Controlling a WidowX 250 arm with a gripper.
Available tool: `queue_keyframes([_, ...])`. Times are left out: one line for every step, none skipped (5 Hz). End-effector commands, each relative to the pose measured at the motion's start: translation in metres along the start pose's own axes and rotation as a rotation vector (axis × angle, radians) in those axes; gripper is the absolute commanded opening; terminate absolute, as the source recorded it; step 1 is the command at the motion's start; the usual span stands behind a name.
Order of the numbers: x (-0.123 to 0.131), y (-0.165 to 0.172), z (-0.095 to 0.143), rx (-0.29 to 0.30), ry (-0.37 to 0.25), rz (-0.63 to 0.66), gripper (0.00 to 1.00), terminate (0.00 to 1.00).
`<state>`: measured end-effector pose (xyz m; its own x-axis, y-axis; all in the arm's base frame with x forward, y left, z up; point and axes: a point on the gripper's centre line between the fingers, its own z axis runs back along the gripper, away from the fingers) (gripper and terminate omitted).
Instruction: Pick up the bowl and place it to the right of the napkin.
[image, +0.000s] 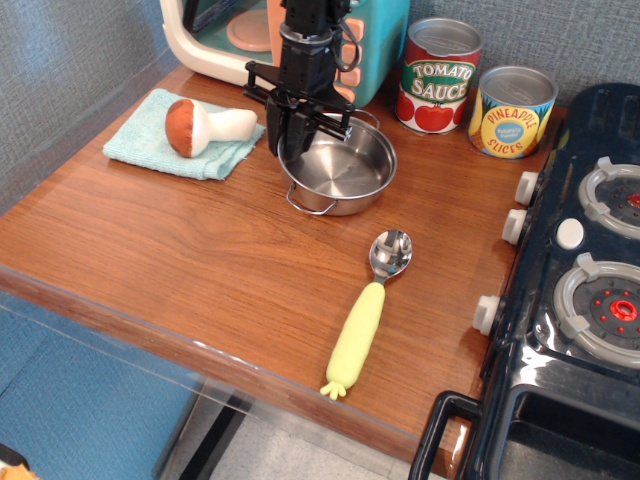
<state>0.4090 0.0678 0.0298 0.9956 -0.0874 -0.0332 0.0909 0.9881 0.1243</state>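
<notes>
The bowl (340, 170) was a shallow round dish of bright stainless steel, its inside mirror-like and catching pale reflections, with a thin wire loop handle at the near-left side and another at the far-right side by the rim. It sat flat and upright on the wooden table (200, 260), mouth open to the ceiling; being round it had no real long axis, though the line through its two handles ran diagonally from the near left toward the far right, roughly toward the tomato sauce can (441, 75). It lay just to the right of the napkin (180, 140), a folded mint-coloured terry cloth, with a narrow strip of bare wood between them, and the plush mushroom (205, 125) lay on the cloth with its white stem pointing toward the dish. The gripper (297, 135) hung at the dish's left rim, its dark fingers (277, 130) only slightly apart with one outside the wall and the other over the inside; whether they touched the steel could not be told. A spoon with a yellow handle (367, 318) lay nearer the front edge, well apart from the dish, its handle pointing toward the front edge. A pineapple can (512, 110) stood beside the sauce can, by the toy stove (580, 260).
</notes>
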Motion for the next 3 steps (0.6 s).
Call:
queue_keyframes([0.000,0.011,0.081,0.015,-0.179,-0.046,1.00,0.00])
queue_keyframes([-0.009,0.009,0.089,-0.025,-0.177,-0.042,1.00,0.00])
queue_keyframes([-0.012,0.009,0.081,-0.030,-0.125,-0.045,1.00,0.00])
